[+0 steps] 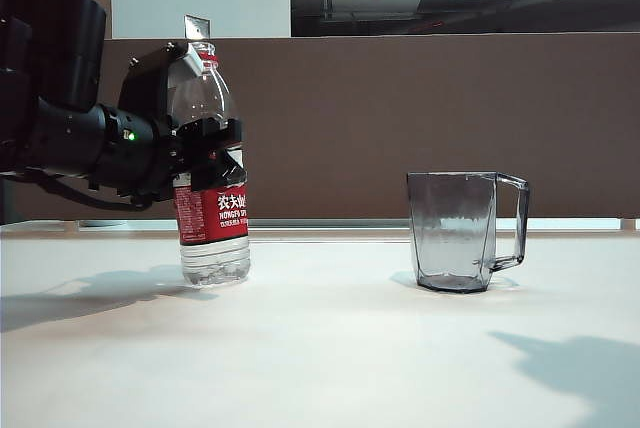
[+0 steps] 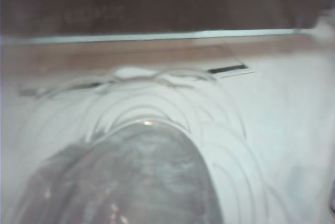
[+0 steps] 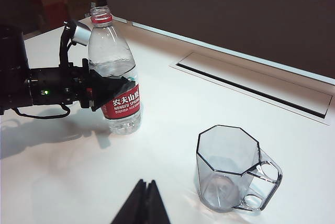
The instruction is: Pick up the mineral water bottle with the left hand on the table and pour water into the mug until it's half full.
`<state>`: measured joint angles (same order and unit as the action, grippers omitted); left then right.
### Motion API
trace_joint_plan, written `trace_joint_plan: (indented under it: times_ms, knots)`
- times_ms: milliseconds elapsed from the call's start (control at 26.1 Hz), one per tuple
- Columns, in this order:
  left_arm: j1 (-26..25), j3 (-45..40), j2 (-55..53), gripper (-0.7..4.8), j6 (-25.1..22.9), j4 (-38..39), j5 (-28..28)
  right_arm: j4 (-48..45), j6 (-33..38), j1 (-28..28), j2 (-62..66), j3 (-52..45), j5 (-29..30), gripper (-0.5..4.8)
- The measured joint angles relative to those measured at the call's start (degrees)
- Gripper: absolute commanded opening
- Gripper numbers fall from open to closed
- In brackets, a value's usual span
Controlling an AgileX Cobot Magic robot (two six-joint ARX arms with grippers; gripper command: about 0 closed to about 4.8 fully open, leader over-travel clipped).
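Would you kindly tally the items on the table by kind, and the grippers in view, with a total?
Mineral water bottle: 1
Mug: 1
Grippers: 2, left gripper around the bottle, right gripper well above the table
Total: 4

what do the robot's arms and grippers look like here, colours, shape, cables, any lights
The left arm is matte black with thick, rounded cylindrical segments. A small green light glows near its wrist, and a thin black cable loops beneath it. A grey rounded camera housing sits above the black, angular left gripper. Of the right gripper, only black pointed fingers show.
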<state>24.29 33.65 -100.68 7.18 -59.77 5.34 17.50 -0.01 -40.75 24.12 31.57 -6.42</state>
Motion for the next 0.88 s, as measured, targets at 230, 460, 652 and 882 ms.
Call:
trace_joint_plan:
  times_ms: [230, 460, 652, 882]
  knots:
    - [1.2, 0.5, 0.0, 1.61, -3.2, 0.5, -0.2, 0.1, 0.0, 0.0, 0.0, 0.0, 0.0, -0.02]
    - [5.7, 10.7, -0.5, 1.61, -13.6, 14.7, 0.0, 1.5, 0.0, 0.0, 0.0, 0.0, 0.0, -0.02]
    - [6.4, 17.8, -0.6, 1.61, -19.2, 20.4, 0.5, 1.7, 0.0, 0.0, 0.0, 0.0, 0.0, -0.02]
    - [6.3, 25.3, -2.1, 1.61, -24.6, 25.5, -0.1, 4.1, 0.0, 0.0, 0.0, 0.0, -1.1, -0.02]
